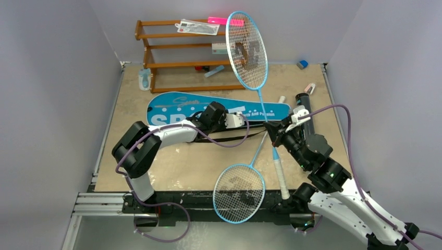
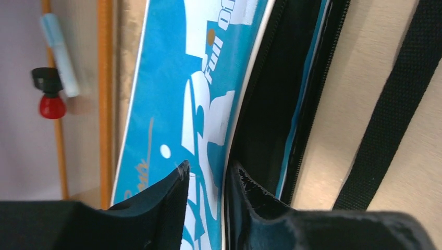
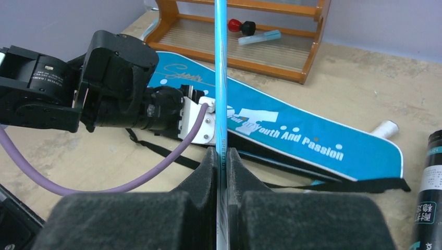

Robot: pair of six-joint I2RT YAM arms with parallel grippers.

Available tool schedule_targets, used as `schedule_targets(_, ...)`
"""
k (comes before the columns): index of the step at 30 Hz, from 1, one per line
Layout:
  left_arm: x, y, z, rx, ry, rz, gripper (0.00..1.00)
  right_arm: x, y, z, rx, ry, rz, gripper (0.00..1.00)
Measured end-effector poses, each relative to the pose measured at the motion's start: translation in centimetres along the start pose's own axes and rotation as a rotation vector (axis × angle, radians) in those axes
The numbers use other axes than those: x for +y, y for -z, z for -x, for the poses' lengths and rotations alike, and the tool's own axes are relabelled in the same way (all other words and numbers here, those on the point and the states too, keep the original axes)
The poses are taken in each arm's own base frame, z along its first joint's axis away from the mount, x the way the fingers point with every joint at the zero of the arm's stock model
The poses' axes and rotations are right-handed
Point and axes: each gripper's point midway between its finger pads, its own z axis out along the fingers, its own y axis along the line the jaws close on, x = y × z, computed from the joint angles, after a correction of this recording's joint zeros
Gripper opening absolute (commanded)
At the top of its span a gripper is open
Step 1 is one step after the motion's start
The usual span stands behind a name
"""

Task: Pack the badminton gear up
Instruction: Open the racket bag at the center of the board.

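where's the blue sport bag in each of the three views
Top external: the blue bag lies flat across the middle of the table.
Left wrist: it fills the centre, its top flap's edge between the left fingers.
Right wrist: it runs across the middle, behind the racket shaft clamped in the right fingers.
Shared landmark: the wooden rack beyond the bag.

High rear view down over the table (image 1: 323, 88), wrist views low and close, all sharing the blue bag (image 1: 172, 105)

walls (image 1: 52, 78) plain pale grey | tabletop (image 1: 208, 161) beige stone-look | wooden rack (image 1: 172, 65) at back wall
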Motion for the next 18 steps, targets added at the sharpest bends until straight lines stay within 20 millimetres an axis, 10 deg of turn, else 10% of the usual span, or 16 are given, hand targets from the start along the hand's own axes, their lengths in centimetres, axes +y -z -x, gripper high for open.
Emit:
schedule_targets(6,1.6,-0.7,0.0,0.015,-0.028,0.08,0.34,-0.3,0.4,0.0,0.003,0.002,-0.014,0.0)
schedule_targets(9,1.2,-1.4,-0.2,0.019,-0.03,0.073,0.01,-1.2,0.9,-0.1,0.016,-0.004,-0.057,0.0)
schedule_targets(18,0.0,-2.6,-1.9,0.073,0.067,-0.025,0.0,-3.0,3.4,2.7,0.099,-0.084,-0.204,0.0)
